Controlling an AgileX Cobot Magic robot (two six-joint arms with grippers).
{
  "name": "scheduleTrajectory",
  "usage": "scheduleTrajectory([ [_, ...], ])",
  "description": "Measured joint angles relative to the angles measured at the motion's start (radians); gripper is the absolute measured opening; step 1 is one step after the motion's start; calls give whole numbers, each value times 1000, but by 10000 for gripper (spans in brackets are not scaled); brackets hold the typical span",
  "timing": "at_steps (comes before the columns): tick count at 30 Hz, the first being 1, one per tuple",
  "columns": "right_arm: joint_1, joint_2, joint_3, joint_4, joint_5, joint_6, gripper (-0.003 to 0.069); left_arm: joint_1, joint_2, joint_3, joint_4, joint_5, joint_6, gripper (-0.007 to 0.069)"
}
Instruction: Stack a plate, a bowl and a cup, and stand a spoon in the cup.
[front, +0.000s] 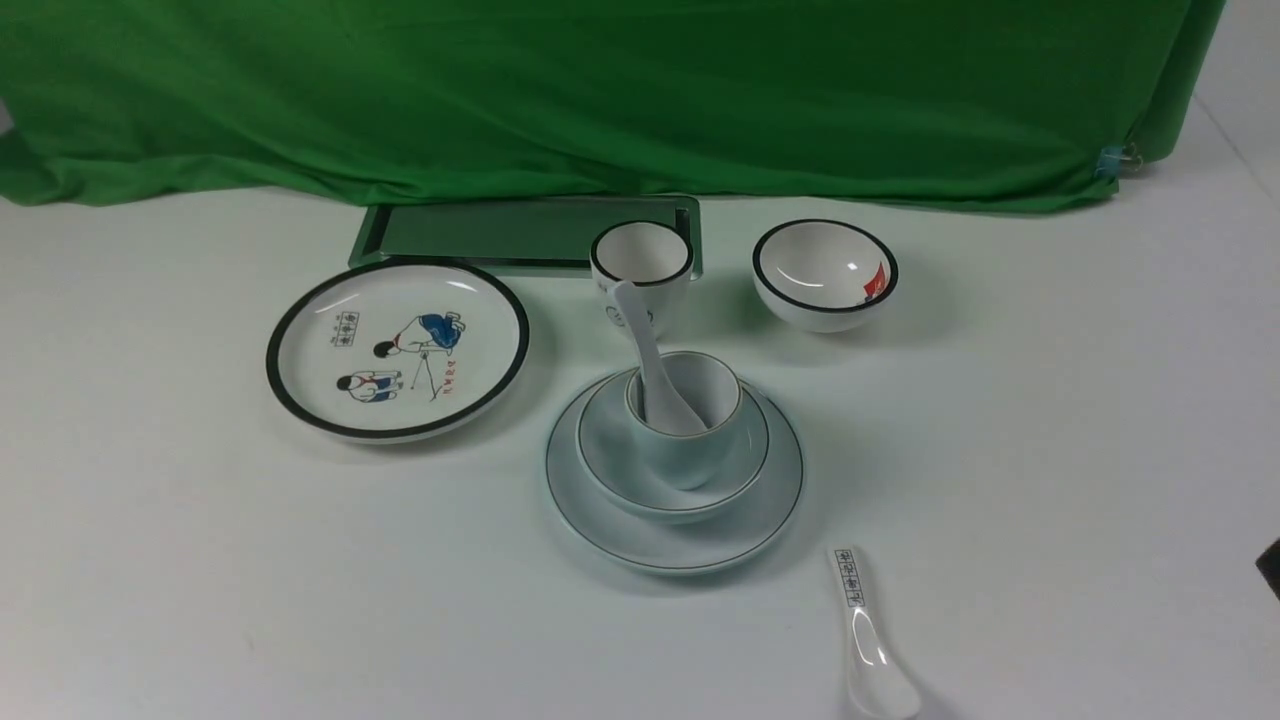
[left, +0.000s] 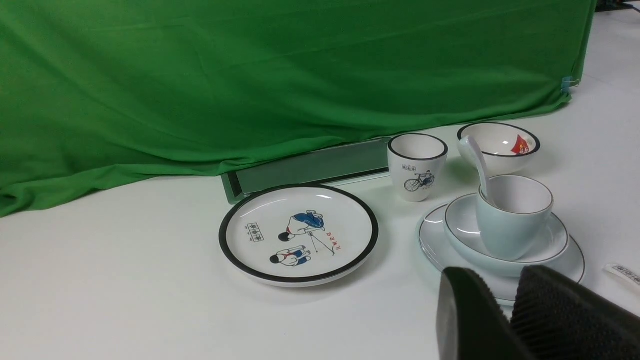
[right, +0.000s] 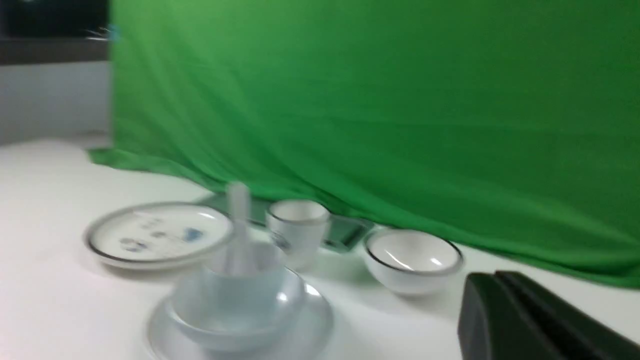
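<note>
Front view: the stack looks finished. The plain pale blue-grey round ceramic plate (front: 650, 545) lies flat on the white worktop (front: 200, 600), near the middle. The plain pale blue-grey shallow bowl (front: 605, 450) sits on it, and the pale light-blue handleless cup (front: 690, 455) stands upright in the bowl. The plain glossy white ceramic soup spoon (front: 645, 340) is in the cup, scoop down, with its handle leaning on the rim and pointing up and away from me.

My left end effector (left: 500, 280) is held high above the worktop, back from the plate. Its pads are slightly apart with nothing between them. My right end effector (right: 492, 280) is off to the side, pads pressed together and empty. That view is blurred.

The distractors are separate from the stack: the white black-rimmed cartoon plate (front: 397, 345), the white bicycle cup (front: 640, 255), the small white black-rimmed bowl (front: 825, 270) and the white spoon with printed characters (front: 870, 640), which is flat on the worktop.

My judgement is that all four pieces are placed and nothing is left to stack. What is left is clearing both arms away without knocking the spoon handle, since the spoon only leans there and could tip out.
</note>
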Motion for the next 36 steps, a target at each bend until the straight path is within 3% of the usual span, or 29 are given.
scheduleTrajectory([
  [7, -242, -160, 76, -42, 76, 25, 10, 0, 0, 0, 0, 0, 0, 113],
  [10, -381, -194, 77, -99, 186, 99, 10, 0, 0, 0, 0, 0, 0, 118],
  [13, -460, -214, 77, -165, 263, 193, 10, 0, 0, 0, 0, 0, 0, 120],
  [22, -474, -219, 77, -199, 418, 222, 10, 0, 0, 0, 0, 0, 0, 130],
  [36, -474, -219, 77, -202, 441, 220, 27, 0, 0, 0, 1, 0, 0, 141],
])
